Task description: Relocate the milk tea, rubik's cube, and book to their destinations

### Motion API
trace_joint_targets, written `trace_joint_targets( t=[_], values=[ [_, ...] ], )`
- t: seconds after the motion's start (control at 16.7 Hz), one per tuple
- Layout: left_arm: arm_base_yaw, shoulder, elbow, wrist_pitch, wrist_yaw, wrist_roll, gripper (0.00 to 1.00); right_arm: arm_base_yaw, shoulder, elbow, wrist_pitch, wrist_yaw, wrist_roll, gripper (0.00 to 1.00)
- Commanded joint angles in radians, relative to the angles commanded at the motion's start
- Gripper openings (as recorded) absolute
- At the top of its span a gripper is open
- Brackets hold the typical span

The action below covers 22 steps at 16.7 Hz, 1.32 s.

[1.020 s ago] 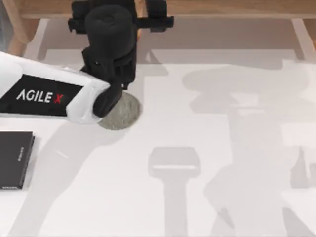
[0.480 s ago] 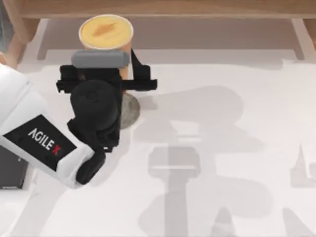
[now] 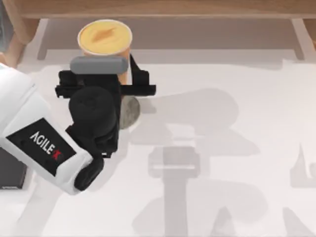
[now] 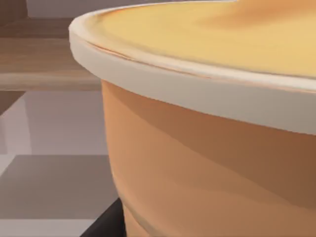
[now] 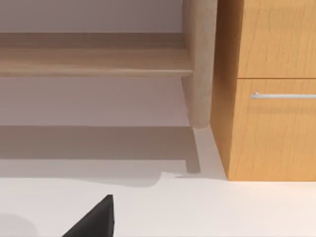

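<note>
Top view had the left gripper (image 3: 123, 81) at the table's far-left part, fingers spread to both sides of the milk tea (image 3: 104, 38); whether they pressed the cup or stood just free I cannot tell, the wrist body hid the contact. Black crossbar of the gripper sat right below the cup's round top, w/ a grey block on it just beside the rim.

Left wrist view gave what the top view did not: the cup's side from very close. The milk tea (image 4: 212, 163) was there w/ orange wall, pale rim band and yellow-orange top, and a dark finger (image 4: 106, 224) was at its lower edge.

Under the wrist, the grey speckled coaster (image 3: 131, 109) was half covered by the arm; the cup's base vs. the disc was hidden, so on it or above it I cannot say. Flat black book (image 3: 12, 170) lay at the left table edge, mostly under the white arm link marked AGILEX.

Right wrist view had a wooden cabinet (image 5: 271, 98) w/ a metal handle, a table leg (image 5: 200, 64), and a dark finger tip (image 5: 96, 219) of the right gripper; its opening I cannot tell.
</note>
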Motion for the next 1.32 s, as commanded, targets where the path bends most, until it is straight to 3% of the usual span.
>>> trace_joint_targets(
  t=[0.6, 1.32],
  values=[
    [-0.006, 0.117, -0.001, 0.114, 0.002, -0.006, 0.0, 0.0, 0.0, 0.0, 0.0, 0.0, 0.0, 1.0],
    [-0.006, 0.117, -0.001, 0.114, 0.002, -0.006, 0.9, 0.0, 0.0, 0.0, 0.0, 0.0, 0.0, 1.0]
  ],
)
